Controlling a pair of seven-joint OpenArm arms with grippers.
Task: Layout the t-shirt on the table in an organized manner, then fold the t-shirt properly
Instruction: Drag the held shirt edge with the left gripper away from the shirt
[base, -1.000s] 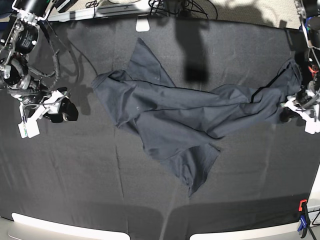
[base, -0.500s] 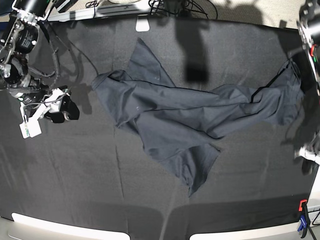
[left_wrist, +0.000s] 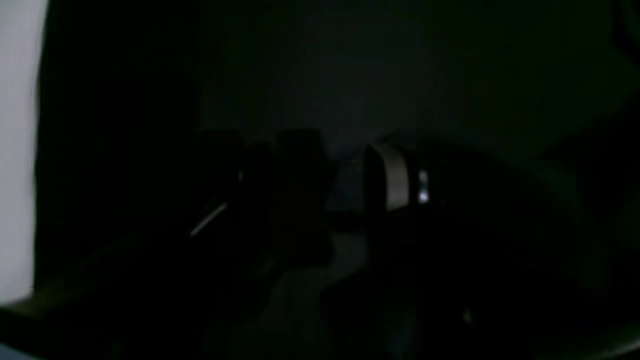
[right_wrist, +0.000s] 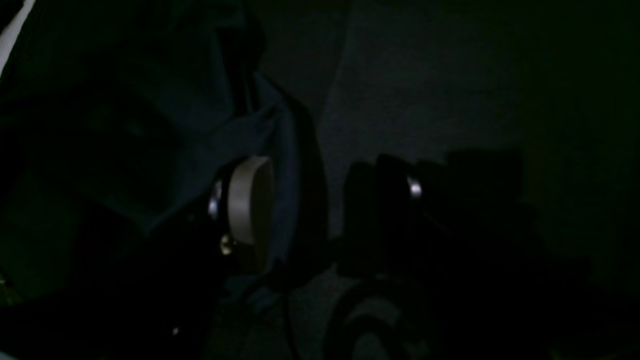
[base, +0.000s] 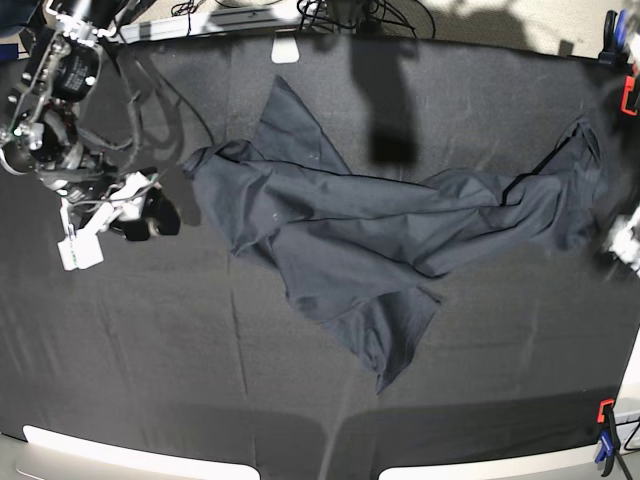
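Note:
The dark t-shirt (base: 380, 225) lies crumpled across the middle of the table (base: 150, 350), one end near the left arm and one near the right edge. My right gripper (base: 165, 215) hovers open just left of the shirt's left edge. In the right wrist view its jaws (right_wrist: 320, 200) stand apart, with a fold of the t-shirt (right_wrist: 200, 140) beside the pale left pad (right_wrist: 250, 200). My left gripper (base: 622, 240) is blurred at the table's right edge, just off the shirt's right end. The left wrist view shows this gripper (left_wrist: 345, 185) open over bare cloth, holding nothing.
An orange-and-blue clamp (base: 605, 440) grips the near right corner and another clamp (base: 625, 60) the far right. A pale sheet (base: 287, 48) and cables (base: 350, 12) lie at the far edge. The pale rim (base: 100, 450) runs along the near edge.
My left gripper let go of the shirt's right end and drew off to the table's right edge. My right gripper moved right, closer to the shirt's left edge. The shirt stayed put.

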